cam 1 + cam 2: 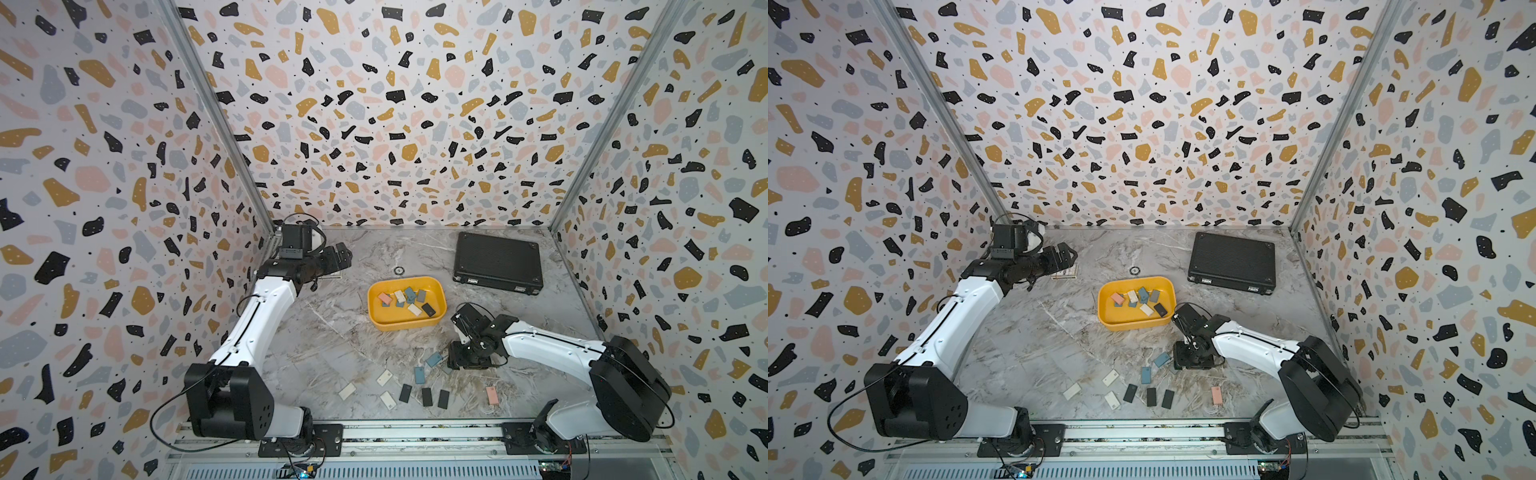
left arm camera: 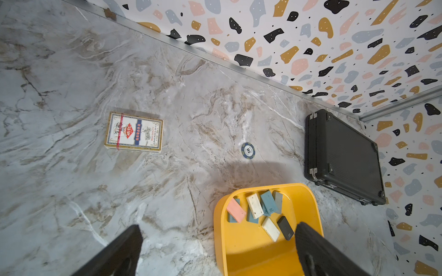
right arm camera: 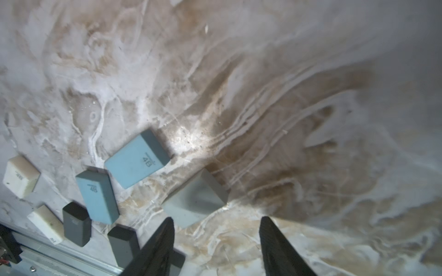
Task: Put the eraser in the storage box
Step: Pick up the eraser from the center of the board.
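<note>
**Centre on the grey eraser before you close**

Your right gripper (image 3: 217,218) sits low over the marbled grey tabletop (image 3: 311,119), its fingers apart with nothing between them. The pale grey rectangular rubber eraser (image 3: 195,200) lies flat just ahead of the fingers, nearer one than the other, and is not yet straddled. In both top views that spot is lower centre-right of the frame. It lies below the shallow yellow plastic storage box (image 1: 405,325), which holds several erasers and stands near the arm but apart from it.

This looks like the approach for the pick. Shift sideways until the eraser lies midway between the fingers, and turn the wrist so they meet its long sides squarely. Go down until the tips almost touch the tabletop, then close. The light blue eraser stamped 4B (image 3: 137,162) lies close by, so keep the outer finger clear of it. Your left gripper (image 2: 218,228), up and left of the box in the top views, hangs empty with its fingers spread wide; leave it there.
</note>
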`<move>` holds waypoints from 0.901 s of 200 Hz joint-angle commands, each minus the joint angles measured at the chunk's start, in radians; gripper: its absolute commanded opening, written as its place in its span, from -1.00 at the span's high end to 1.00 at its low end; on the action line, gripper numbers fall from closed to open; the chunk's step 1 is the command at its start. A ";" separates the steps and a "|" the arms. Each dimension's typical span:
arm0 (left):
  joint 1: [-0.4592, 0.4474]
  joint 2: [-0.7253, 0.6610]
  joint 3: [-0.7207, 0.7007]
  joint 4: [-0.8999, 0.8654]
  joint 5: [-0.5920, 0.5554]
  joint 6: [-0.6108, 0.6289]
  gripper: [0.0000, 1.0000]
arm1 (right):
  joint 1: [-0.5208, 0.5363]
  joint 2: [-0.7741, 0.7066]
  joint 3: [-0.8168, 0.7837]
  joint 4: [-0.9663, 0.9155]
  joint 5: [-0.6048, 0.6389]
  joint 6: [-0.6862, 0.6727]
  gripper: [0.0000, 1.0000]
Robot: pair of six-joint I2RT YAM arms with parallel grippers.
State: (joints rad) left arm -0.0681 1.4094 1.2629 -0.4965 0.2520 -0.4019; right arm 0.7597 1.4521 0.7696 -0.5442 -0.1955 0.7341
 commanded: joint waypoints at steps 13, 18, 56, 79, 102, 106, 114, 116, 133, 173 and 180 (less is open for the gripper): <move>0.004 -0.022 -0.010 0.024 0.003 0.001 -0.99 | 0.006 0.028 0.028 0.021 -0.047 -0.011 -0.18; 0.004 -0.022 -0.011 0.024 0.002 0.001 -0.99 | 0.006 0.030 0.032 0.021 -0.049 -0.013 -0.18; 0.004 -0.020 -0.010 0.027 0.004 -0.001 -0.99 | 0.010 0.063 0.061 0.014 -0.047 -0.031 -0.16; 0.004 -0.019 -0.013 0.028 0.003 0.000 -0.99 | 0.019 0.070 0.081 0.001 -0.034 -0.041 -0.16; 0.005 -0.015 -0.013 0.034 0.008 -0.005 -0.99 | 0.023 0.081 0.107 -0.019 -0.015 -0.059 -0.16; 0.004 -0.014 -0.014 0.035 0.010 -0.006 -0.99 | 0.025 0.084 0.111 -0.021 -0.012 -0.062 -0.16; 0.004 -0.011 -0.016 0.037 0.015 -0.009 -0.99 | 0.027 0.087 0.115 -0.020 -0.010 -0.067 -0.16; 0.004 -0.010 -0.018 0.038 0.016 -0.008 -0.99 | 0.026 0.088 0.117 -0.020 -0.010 -0.069 -0.15; 0.004 -0.007 -0.017 0.039 0.021 -0.012 -0.99 | 0.029 0.098 0.131 -0.025 -0.005 -0.082 -0.15; 0.004 -0.007 -0.018 0.041 0.024 -0.011 -0.99 | 0.030 0.119 0.175 -0.056 0.040 -0.107 -0.15; 0.004 -0.008 -0.018 0.038 0.024 -0.012 -0.99 | 0.030 0.109 0.177 -0.069 0.058 -0.107 -0.15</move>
State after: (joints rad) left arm -0.0681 1.4094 1.2549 -0.4919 0.2588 -0.4088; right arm 0.7853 1.5784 0.9054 -0.5499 -0.1997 0.6552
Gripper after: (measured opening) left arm 0.995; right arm 0.574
